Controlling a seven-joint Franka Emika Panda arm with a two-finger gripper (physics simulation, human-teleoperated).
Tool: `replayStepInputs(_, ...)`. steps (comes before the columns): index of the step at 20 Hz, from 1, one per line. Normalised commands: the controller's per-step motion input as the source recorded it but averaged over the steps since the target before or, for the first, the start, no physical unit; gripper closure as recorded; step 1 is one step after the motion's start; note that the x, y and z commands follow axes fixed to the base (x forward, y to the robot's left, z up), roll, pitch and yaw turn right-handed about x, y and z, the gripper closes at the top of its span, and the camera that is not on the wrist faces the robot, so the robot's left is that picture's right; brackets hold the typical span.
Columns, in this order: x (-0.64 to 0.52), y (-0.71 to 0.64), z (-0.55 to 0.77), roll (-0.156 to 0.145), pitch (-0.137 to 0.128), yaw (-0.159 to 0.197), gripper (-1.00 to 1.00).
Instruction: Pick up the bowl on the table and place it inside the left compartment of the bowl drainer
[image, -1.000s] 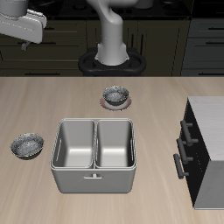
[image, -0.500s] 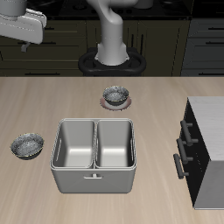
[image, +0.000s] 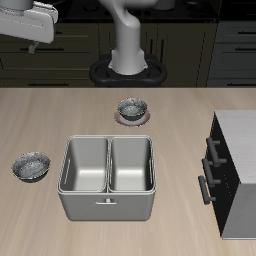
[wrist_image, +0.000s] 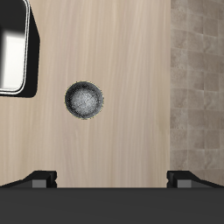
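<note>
The bowl (image: 30, 165) sits on the desk (image: 180, 130) beside the bowl drainer (image: 107, 178); gripper (image: 36, 47) high above, jaws spread, empty

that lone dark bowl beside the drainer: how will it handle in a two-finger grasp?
The bowl looks rigid and shallow, so probably light; a rim pinch seems likeliest. Its glinting inside suggests a smooth glaze, possibly slippery. Sitting flat on the table, it should slide rather than roll if nudged.

Dark drawer cabinets (image: 75, 40) along the back wall; grey-brown tiled floor (wrist_image: 197, 79) beside the tabletop.
</note>
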Motion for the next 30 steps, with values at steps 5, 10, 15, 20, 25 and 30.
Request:
replayStepInputs(5,0.09,-0.03,0.21,-0.02,-0.024,-0.007,-1.0)
replayStepInputs(10,0.09,-0.08,0.1,-0.021,-0.019,-0.007,-1.0)
replayStepInputs(15,0.06,0.03,0.0,-0.001,-0.003,-0.008,-1.0)
replayStepInputs(20,0.14,0.16,-0.05,0.014,0.003,0.019,-1.0)
replayStepInputs(25,0.21,0.2,-0.05,0.017,-0.001,0.021,-1.0)
replayStepInputs(30,0.19,0.03,-0.05,-0.012,-0.003,0.012,-1.0)
